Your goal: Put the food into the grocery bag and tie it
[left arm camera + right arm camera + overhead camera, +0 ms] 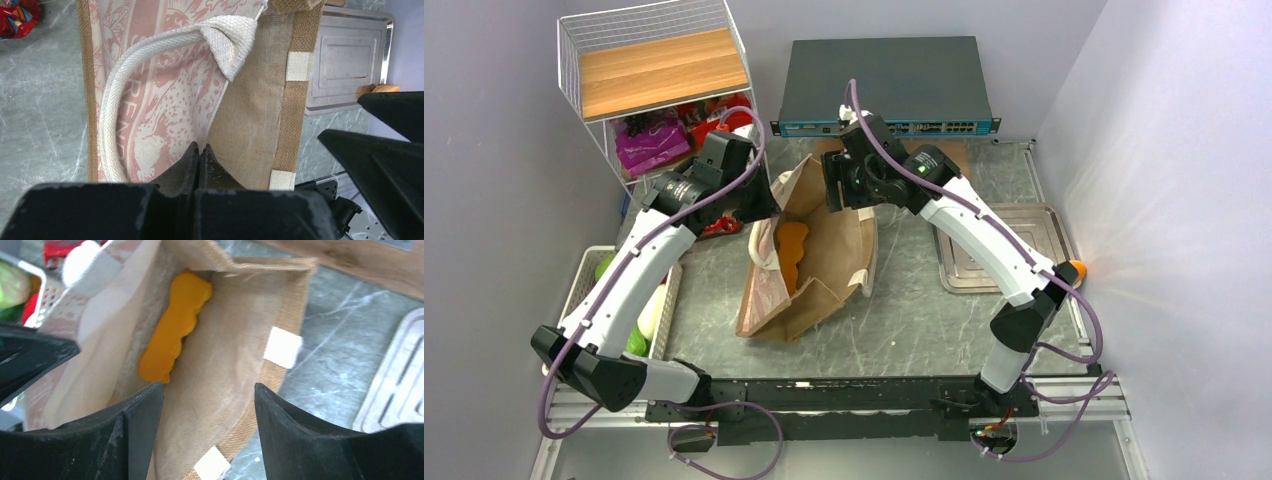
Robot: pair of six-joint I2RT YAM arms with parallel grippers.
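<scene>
so the right gripper (209, 405) hangs wide and empty over the orange carrot piece (175, 325) inside the grocery bag (240, 340), whose mouth may collapse if its rim slips from the tightly pinching left gripper (200, 152).

We read the grocery bag (250, 125) as coarse woven cloth, tan and matt, with a finer weave on its printed side; its handle (150, 47) is thick, ribbed cream webbing; the orange carrot-like piece (175, 325) looks smooth and matt; the red snack packet (17, 17) is glossy film; the tray (345, 55) is dull metal; the tabletop (40, 100) is smooth and stone-veined; the shelf board (662, 72) is wood.
</scene>
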